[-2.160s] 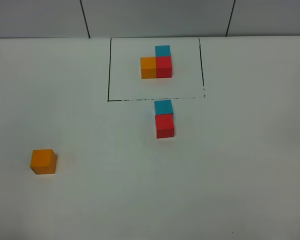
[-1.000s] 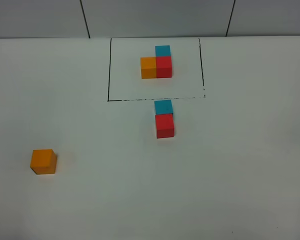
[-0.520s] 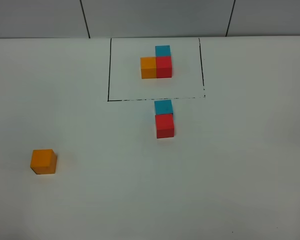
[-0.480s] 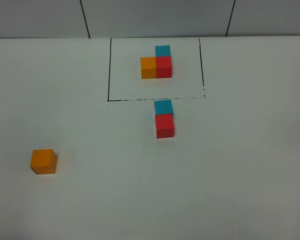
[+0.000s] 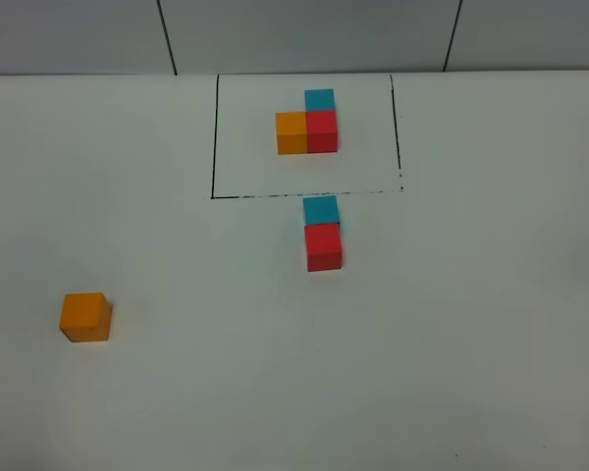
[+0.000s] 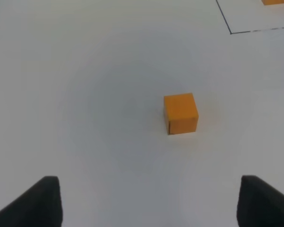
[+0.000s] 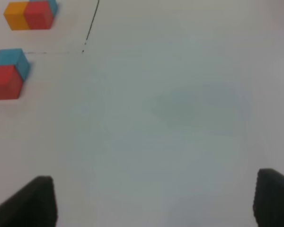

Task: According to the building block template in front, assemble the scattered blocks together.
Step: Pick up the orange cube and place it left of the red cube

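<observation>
One orange block (image 5: 85, 316) sits far from the touching red block (image 5: 324, 246) and blue block (image 5: 321, 209), near the template (image 5: 307, 126). My left gripper (image 6: 156, 203) and right gripper (image 7: 155, 201) are wide, empty. A crooked push could knock that pair apart.

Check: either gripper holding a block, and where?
Nothing held. The left gripper and right gripper both open, empty; orange cube lies loose on the table.

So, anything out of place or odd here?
Only the orange cube: it sits alone far to the left, apart from the red cube and blue cube, which touch. Nothing looks tipped or damaged.
</observation>
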Controlling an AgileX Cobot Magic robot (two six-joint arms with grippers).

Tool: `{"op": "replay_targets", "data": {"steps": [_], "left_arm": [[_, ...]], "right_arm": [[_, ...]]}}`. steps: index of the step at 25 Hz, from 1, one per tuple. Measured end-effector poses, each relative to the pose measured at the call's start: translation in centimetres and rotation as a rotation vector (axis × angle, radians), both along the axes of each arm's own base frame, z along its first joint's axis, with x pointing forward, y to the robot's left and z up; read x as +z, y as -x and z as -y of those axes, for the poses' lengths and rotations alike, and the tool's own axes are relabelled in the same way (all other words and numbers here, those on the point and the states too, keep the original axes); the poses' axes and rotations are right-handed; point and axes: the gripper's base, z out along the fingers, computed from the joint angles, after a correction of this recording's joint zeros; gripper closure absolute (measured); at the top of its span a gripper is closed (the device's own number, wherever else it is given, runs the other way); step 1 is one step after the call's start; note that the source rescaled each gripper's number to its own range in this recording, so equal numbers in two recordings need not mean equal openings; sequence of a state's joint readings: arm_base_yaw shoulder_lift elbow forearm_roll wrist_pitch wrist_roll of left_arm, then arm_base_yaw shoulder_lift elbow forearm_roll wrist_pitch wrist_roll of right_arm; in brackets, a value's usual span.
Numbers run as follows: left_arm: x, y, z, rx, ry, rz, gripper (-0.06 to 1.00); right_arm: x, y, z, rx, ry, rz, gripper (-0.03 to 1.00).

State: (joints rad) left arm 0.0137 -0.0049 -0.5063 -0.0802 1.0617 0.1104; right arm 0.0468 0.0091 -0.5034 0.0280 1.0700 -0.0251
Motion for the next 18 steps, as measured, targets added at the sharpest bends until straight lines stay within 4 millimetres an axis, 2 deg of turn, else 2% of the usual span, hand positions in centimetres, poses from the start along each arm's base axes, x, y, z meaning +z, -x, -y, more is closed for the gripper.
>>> {"op": "replay_targets", "data": {"steps": [18], "left_arm": [[-0.01, 0.00, -0.19, 0.002, -0.035, 0.001, 0.23]], "right_arm": [[0.00, 0.00, 0.00, 0.000, 0.000, 0.000, 0.28]]}}
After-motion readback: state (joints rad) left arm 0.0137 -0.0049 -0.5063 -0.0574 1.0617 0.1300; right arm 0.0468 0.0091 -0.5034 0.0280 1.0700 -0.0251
